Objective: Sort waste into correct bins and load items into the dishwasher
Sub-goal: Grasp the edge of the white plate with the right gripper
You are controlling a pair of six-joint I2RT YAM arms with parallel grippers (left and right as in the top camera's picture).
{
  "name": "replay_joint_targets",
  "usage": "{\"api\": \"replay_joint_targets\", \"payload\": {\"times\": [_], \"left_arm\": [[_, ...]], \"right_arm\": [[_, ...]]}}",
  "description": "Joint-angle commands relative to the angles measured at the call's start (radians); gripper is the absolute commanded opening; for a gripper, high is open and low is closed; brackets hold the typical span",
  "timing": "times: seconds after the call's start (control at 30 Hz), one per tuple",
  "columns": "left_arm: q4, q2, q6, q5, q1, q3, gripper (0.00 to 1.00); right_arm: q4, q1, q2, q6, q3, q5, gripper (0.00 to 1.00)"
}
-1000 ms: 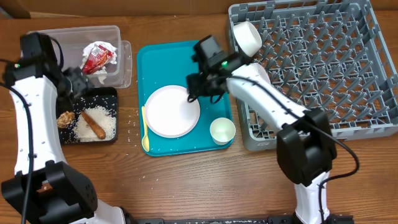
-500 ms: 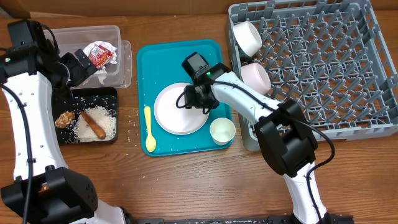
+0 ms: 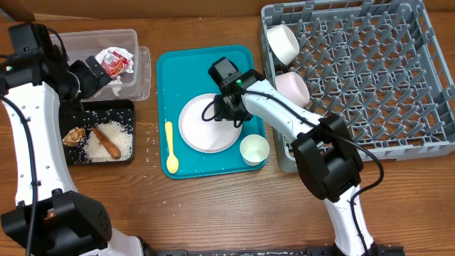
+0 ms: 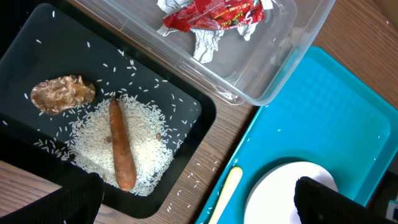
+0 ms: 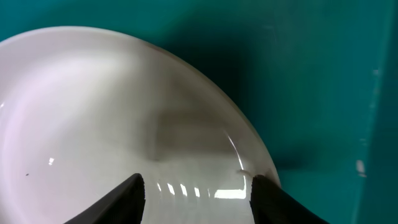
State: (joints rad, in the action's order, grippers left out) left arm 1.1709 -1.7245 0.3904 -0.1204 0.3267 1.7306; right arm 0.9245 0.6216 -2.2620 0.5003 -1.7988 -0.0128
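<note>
The white plate lies on the teal tray, with the small cup at its right and the yellow spoon at its left. My right gripper hovers low over the plate's far right edge, open; in the right wrist view the plate fills the space under my right gripper. My left gripper hangs wide open and empty between the clear tub and the black tray. Crumpled paper with a red wrapper lies in the tub. The sausage, brown lump and rice lie in the black tray.
A white bowl and a pink bowl stand at the left side of the grey dish rack. Loose rice grains are scattered on the wood between the black tray and the teal tray.
My right gripper came down and left over the plate, which shifted slightly right. My left gripper lifted back from the black tray toward the tub and opened wider.
</note>
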Motion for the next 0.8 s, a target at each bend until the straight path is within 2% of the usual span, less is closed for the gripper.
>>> {"api": "replay_joint_targets", "payload": {"times": [0.0, 0.37, 0.53, 0.77], "left_arm": [[0.000, 0.002, -0.001, -0.010, -0.007, 0.019, 1.00], [0.000, 0.002, -0.001, -0.010, -0.007, 0.019, 1.00], [0.000, 0.002, -0.001, -0.010, -0.007, 0.019, 1.00], [0.000, 0.002, -0.001, -0.010, -0.007, 0.019, 1.00]], "right_arm": [[0.011, -0.007, 0.028, -0.002, -0.009, -0.100, 0.57], [-0.046, 0.000, 0.063, -0.060, 0.010, -0.101, 0.57], [-0.039, -0.003, 0.100, -0.066, 0.010, -0.207, 0.61], [-0.006, -0.067, 0.089, -0.103, 0.013, -0.194, 0.61]]}}
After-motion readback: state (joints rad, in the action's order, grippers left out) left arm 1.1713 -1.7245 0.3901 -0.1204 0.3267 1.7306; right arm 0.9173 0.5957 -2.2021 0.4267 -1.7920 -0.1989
